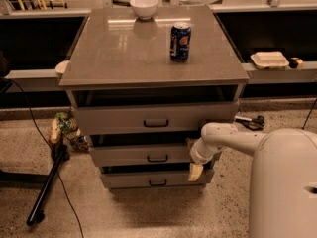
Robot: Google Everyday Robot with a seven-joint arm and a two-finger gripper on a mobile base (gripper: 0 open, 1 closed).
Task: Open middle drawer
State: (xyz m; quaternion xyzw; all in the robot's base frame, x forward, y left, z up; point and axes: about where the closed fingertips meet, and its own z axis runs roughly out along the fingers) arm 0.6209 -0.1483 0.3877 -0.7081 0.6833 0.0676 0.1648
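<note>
The grey cabinet (153,53) has three drawer fronts. The middle drawer (129,155) is the mid-sized grey front with a small dark bar handle (157,158); it sticks out a little, with a dark gap above it. My gripper (194,171) hangs from the white arm (223,135) that reaches in from the right. It sits at the right end of the middle drawer front, pointing down over the right end of the bottom drawer (143,180). It is well to the right of the handle. The wide top drawer (119,119) is above.
A blue soda can (180,41) and a white bowl (143,6) stand on the cabinet top. My white base (285,187) fills the lower right. A black pole (47,187), a cable and a bag (67,128) lie on the floor at the left. A white container (269,59) rests on the right ledge.
</note>
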